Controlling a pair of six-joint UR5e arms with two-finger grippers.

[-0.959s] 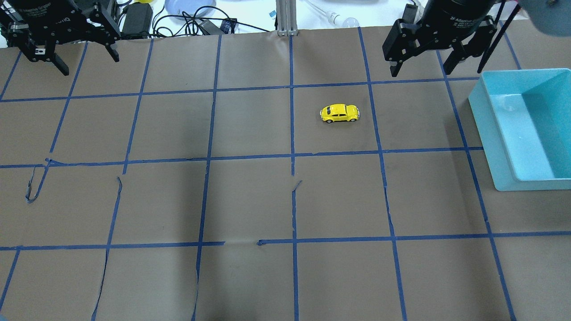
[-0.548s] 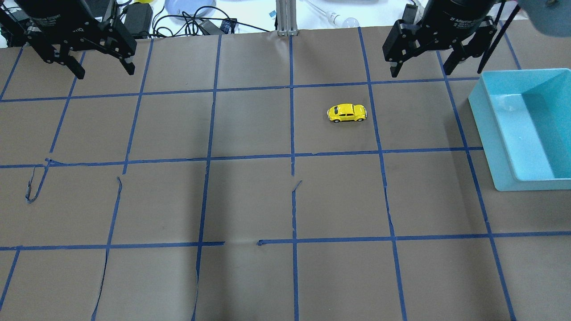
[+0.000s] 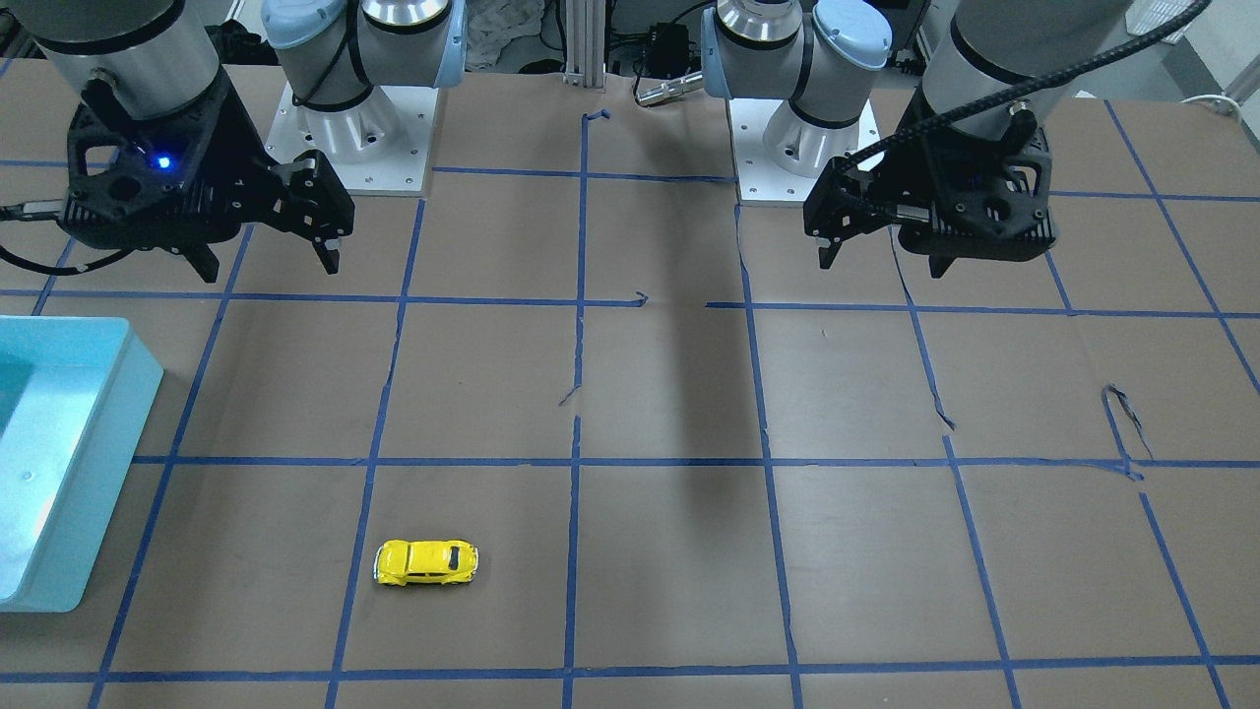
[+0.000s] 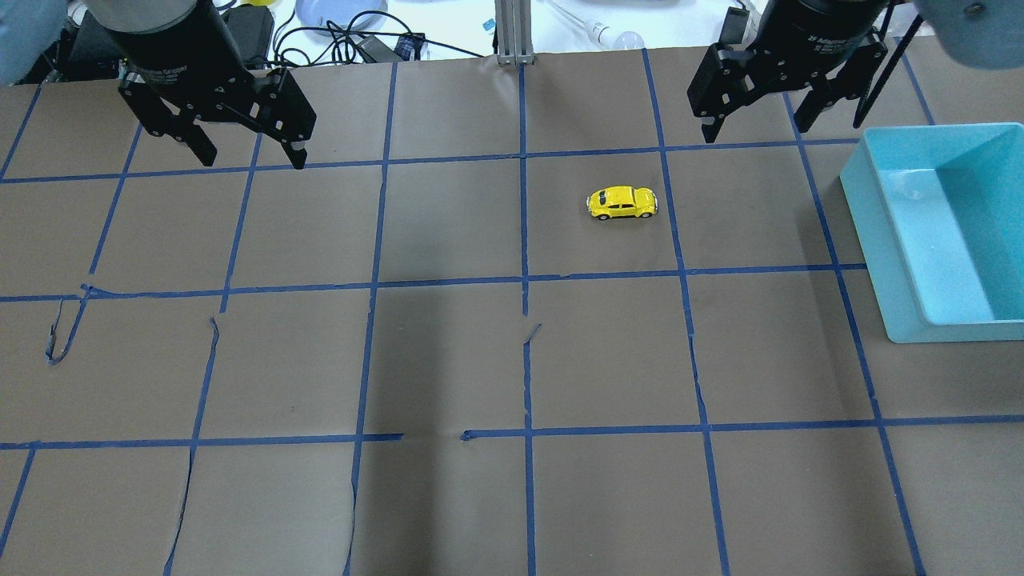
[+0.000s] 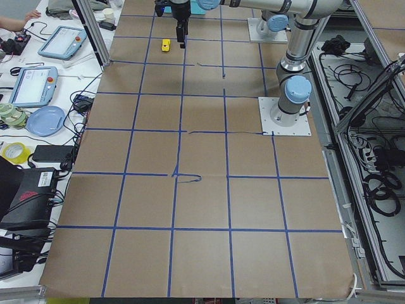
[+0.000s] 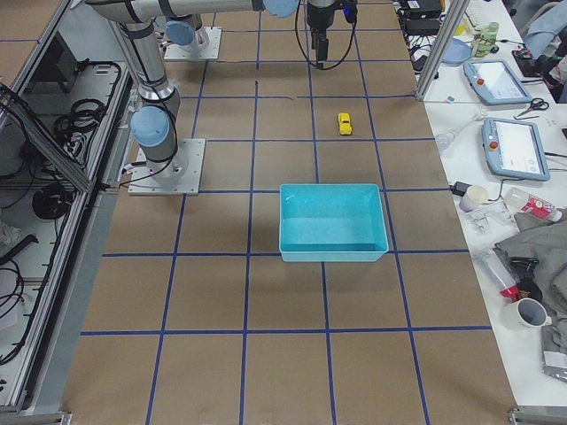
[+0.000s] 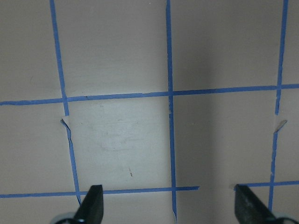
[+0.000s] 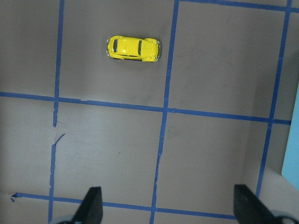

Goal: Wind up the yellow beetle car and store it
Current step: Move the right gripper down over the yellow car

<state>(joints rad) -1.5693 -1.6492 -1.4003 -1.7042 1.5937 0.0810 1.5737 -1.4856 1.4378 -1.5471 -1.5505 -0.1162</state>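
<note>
Seen from across the tabletop (image 3: 886, 571), my right pincer (image 3: 268, 264) hangs above the brown paper near my base. It is spread wide with nothing in it, and a blue lamp (image 3: 162, 161) glows on its wrist. My left pincer (image 3: 881, 262) hangs the same way, spread and empty, well apart from the right one. The yellow beetle car (image 3: 425, 563) stands on its wheels well out beyond my right pincer. It is away from my base and a little toward my left pincer's side, inside one square of the blue tape grid (image 3: 768, 461). The turquoise bin (image 3: 108, 433) sits on the outer side of my right pincer, well apart from the car.

From over my shoulders, white print on my right pincer's body reads "2F Adaptive", and the rest is cut short. My left pincer carries similar print, too blurred to read in full. Both hang open above the tabletop, and the car sits nearer the right one, touching neither.

From the end on my left, the car is a small yellow speck far down the tabletop. A dark box (image 5: 28, 199) beside the tabletop bears a red mark I cannot read.

From the end on my right, the car lies beyond the bin, apart from it.

My left wrist camera shows both fingertips (image 7: 93, 207) wide apart over bare paper and tape.

My right wrist camera shows its fingertips equally wide. The car is ahead of them, nearer the one on the view's left and clear of both, and a sliver of the bin shows at the right edge.
</note>
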